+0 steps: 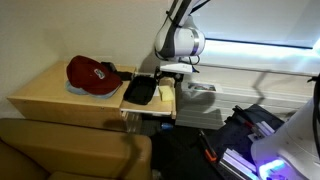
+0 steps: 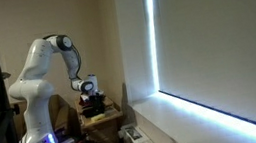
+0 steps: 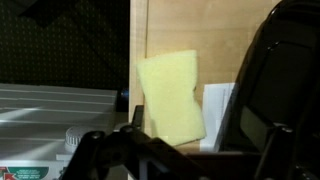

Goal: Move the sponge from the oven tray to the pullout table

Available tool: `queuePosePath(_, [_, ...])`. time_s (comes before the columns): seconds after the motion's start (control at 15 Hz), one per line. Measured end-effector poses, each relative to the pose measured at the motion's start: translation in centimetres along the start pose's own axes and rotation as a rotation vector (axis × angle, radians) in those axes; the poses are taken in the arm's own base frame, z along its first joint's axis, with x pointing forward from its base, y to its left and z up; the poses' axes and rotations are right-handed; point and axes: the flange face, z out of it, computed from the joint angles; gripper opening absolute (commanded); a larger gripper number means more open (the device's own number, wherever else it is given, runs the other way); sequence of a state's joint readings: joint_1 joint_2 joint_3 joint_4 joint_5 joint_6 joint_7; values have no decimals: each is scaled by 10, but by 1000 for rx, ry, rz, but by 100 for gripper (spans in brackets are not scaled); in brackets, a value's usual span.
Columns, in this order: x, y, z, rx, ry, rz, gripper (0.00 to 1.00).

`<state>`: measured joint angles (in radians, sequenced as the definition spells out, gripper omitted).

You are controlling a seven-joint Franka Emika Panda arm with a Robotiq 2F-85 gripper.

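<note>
In the wrist view the pale yellow sponge [image 3: 170, 98] lies slightly tilted on the light-wood pullout table [image 3: 215, 40]. The black oven tray [image 3: 285, 70] is right beside it. My gripper [image 3: 180, 152] hangs just over the sponge's near edge, with its dark fingers spread wide on either side and not touching it. In an exterior view the gripper [image 1: 172, 72] hovers over the pullout table [image 1: 163, 104], next to the oven tray [image 1: 140, 91]. The sponge is visible there, beside the tray. In an exterior view the gripper [image 2: 91, 97] is low over the furniture.
A red cap [image 1: 92, 74] lies on the larger light-wood tabletop [image 1: 45, 95] beside the tray. A white paper sheet [image 3: 218, 115] lies between sponge and tray. A brown sofa [image 1: 70, 150] stands in front. A bright window with blinds [image 2: 214, 39] fills one side.
</note>
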<state>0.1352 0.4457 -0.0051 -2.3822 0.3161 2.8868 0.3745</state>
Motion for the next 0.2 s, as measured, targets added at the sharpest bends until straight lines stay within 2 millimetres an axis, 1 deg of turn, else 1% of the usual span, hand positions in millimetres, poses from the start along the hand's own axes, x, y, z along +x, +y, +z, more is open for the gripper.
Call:
queuePosePath(0.07, [-2,-1,-12,5,15,-10,100])
queuePosePath(0.2, [-6,4,-38,17,44,-20,100])
